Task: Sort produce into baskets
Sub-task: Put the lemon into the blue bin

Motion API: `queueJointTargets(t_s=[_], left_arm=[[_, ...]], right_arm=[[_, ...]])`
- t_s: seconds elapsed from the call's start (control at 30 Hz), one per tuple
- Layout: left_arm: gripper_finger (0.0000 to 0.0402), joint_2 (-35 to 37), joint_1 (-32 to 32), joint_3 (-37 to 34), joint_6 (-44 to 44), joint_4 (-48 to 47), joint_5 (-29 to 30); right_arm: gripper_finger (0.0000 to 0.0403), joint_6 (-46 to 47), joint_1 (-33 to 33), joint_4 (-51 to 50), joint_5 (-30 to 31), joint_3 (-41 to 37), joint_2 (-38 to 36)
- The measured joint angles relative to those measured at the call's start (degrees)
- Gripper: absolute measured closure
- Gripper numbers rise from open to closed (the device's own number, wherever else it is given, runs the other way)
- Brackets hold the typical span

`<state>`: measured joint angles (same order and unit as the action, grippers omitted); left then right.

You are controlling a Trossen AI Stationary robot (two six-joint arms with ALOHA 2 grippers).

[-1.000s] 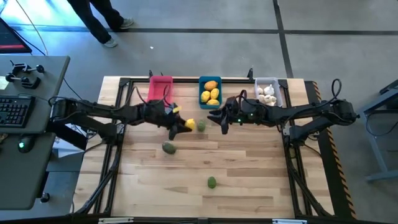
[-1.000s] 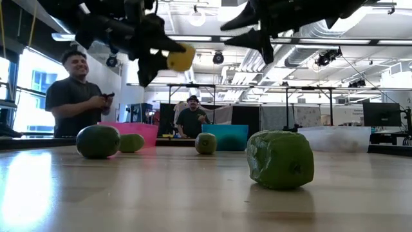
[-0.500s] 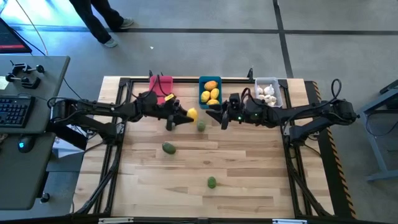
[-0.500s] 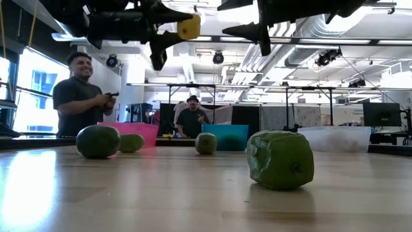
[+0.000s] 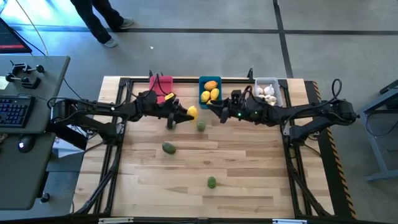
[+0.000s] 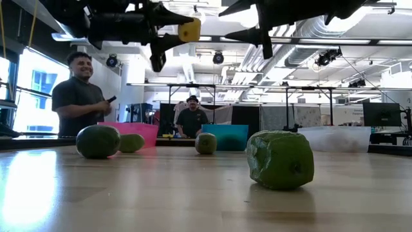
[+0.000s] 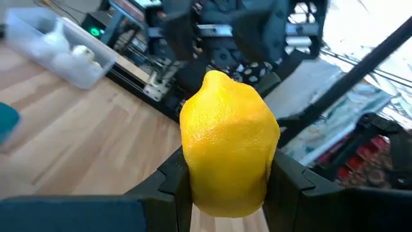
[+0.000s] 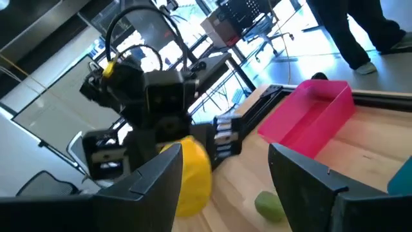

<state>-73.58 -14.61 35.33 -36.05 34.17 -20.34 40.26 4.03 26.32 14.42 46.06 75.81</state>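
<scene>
My left gripper [image 5: 188, 114] is shut on a yellow lemon [image 5: 192, 112] high above the table, just near of the blue basket [image 5: 202, 99], which holds several yellow ones. The lemon also shows in the low view [image 6: 189, 29]. My right gripper [image 5: 210, 108] is open and empty, close to the right of the lemon, facing it. Four dark green pieces [image 5: 201, 126] [image 5: 168, 147] [image 5: 212, 182] lie on the table. The pink basket [image 5: 160, 87] stands far left. The pale basket [image 5: 277, 93] with white garlic stands far right. My left gripper pinches the lemon's two opposite sides [image 7: 193, 174] between its two fingers [image 7: 172, 182], near the lemon's lower half. The fingers come about level from the table's left. The lemon sits at their free ends [image 6: 182, 30], lifted clear of the table, one tip pointing away from the gripper.
The three baskets stand in a row along the table's far edge. The two grippers are close together above the table's far middle. Open wood lies at the near half around the green pieces. People stand in the room beyond the table.
My left gripper has risen with the lemon and gone a little toward the table's far edge, toward the blue basket, then held about still. My right gripper has shifted a little toward the far edge, staying open.
</scene>
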Motion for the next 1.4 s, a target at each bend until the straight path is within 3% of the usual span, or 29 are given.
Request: queueJointTargets(t_s=[0.37, 0.57, 0.83, 1.07, 1.4], left_arm=[[0.0289, -0.02, -5.09, 0.02, 6.89, -2.01, -0.73], [0.0289, -0.02, -6.06, 0.02, 11.04, -2.29, -1.70], [0.0289, -0.01, -6.06, 0.03, 12.29, -2.98, -4.78], [0.0289, -0.02, -6.01, 0.04, 12.20, -3.00, -5.15], [0.0289, -0.01, -5.95, 0.04, 7.75, 0.25, -13.89]], right_arm=[[0.0182, 0.46, 2.01, -4.01, 0.39, 1.34, 0.76], [0.0182, -4.29, 1.47, -16.12, -1.34, 9.93, 4.69], [0.0182, -9.19, 1.45, -25.09, -4.73, 22.15, 12.34], [0.0182, -10.65, 1.99, -26.35, -5.05, 26.04, 13.44], [0.0182, -12.27, 2.08, -24.90, -12.57, 26.43, 13.94]])
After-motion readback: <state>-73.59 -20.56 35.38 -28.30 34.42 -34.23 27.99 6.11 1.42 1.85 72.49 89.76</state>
